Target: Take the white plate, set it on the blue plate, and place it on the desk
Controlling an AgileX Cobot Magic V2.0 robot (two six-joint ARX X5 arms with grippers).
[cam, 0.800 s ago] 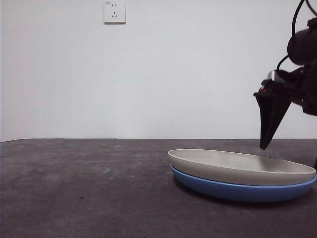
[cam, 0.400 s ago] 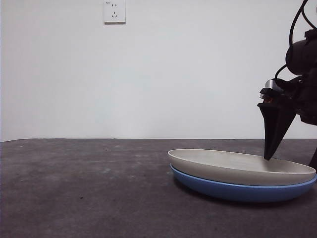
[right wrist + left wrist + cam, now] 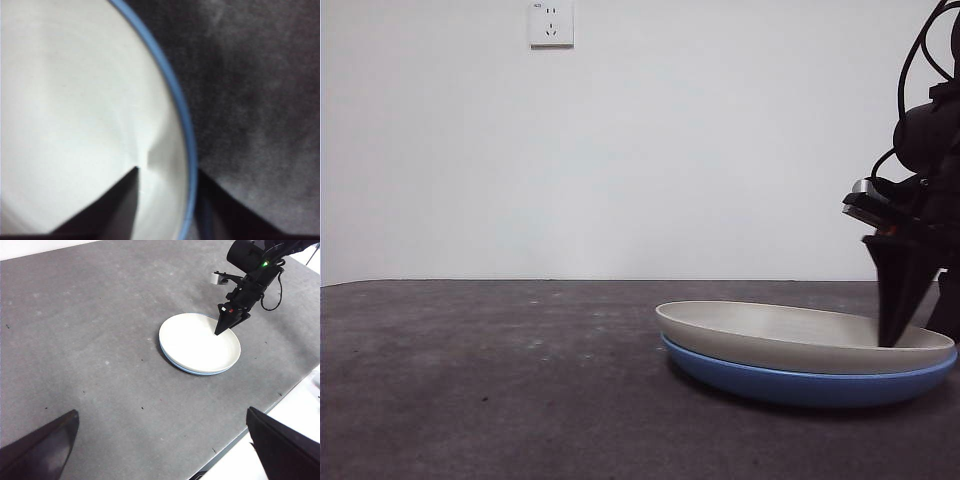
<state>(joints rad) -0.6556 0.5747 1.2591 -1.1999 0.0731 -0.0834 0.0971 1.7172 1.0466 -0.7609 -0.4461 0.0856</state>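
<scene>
The white plate (image 3: 790, 335) lies stacked inside the blue plate (image 3: 800, 385) on the desk (image 3: 500, 380), right of centre. My right gripper (image 3: 918, 335) is closing and straddles the stack's right rim: one jaw reaches inside the white plate, the other stands outside the blue rim. The right wrist view shows the white plate (image 3: 75, 115), the blue rim (image 3: 175, 100) and my right gripper (image 3: 167, 170) around them. My left gripper (image 3: 161, 412) is open and empty, high above the desk (image 3: 90, 315), looking down on the white plate (image 3: 197, 342) and the right gripper (image 3: 222, 327).
A wall socket (image 3: 551, 23) is on the white wall behind. The desk's near edge (image 3: 240, 432) runs close past the plates in the left wrist view, with a white floor beyond it.
My right gripper has come down and a little to the right, from above the plates to the rim, its inner jaw now inside the white plate. The plates have barely shifted.
</scene>
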